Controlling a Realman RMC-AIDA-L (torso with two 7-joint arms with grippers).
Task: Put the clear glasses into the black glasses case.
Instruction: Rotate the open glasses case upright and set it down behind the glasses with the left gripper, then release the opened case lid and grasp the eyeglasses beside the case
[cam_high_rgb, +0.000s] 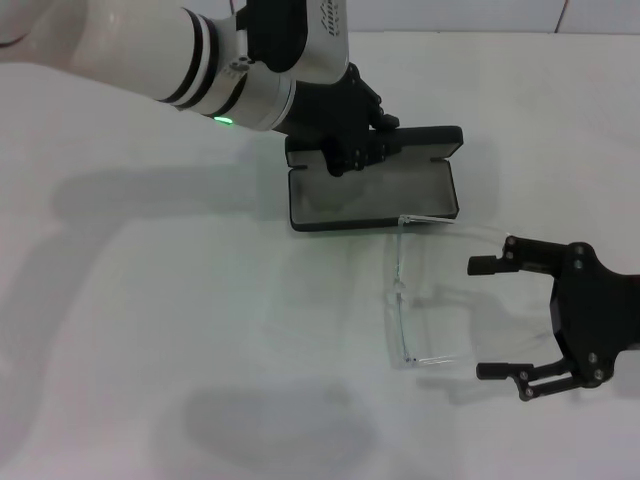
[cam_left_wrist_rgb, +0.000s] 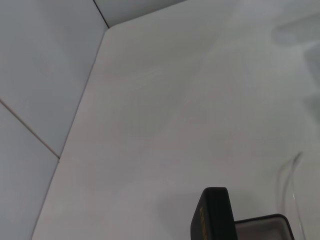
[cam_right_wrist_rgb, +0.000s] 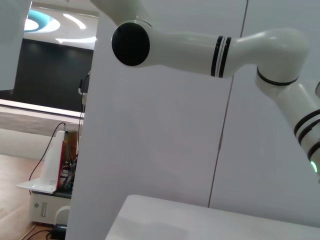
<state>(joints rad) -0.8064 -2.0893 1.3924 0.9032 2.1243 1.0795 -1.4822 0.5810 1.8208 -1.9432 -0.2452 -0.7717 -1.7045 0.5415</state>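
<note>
The black glasses case (cam_high_rgb: 375, 195) lies open at the table's middle back, grey lining up, its lid (cam_high_rgb: 430, 138) standing along the far edge. My left gripper (cam_high_rgb: 360, 142) is shut on the lid's middle, one finger over the lining and one behind the lid. In the left wrist view the lid (cam_left_wrist_rgb: 212, 215) shows orange lettering. The clear glasses (cam_high_rgb: 405, 300) lie on the table just in front of the case's right end, one corner of the front frame touching the case; a faint clear arm (cam_left_wrist_rgb: 289, 185) shows. My right gripper (cam_high_rgb: 483, 318) is open, just right of the glasses, its fingers spanning their width.
White tabletop (cam_high_rgb: 150, 300) all round. A pale wall (cam_left_wrist_rgb: 40, 75) meets the table's far edge. The right wrist view shows my left arm (cam_right_wrist_rgb: 200, 47) against that wall and a strip of table (cam_right_wrist_rgb: 200, 222).
</note>
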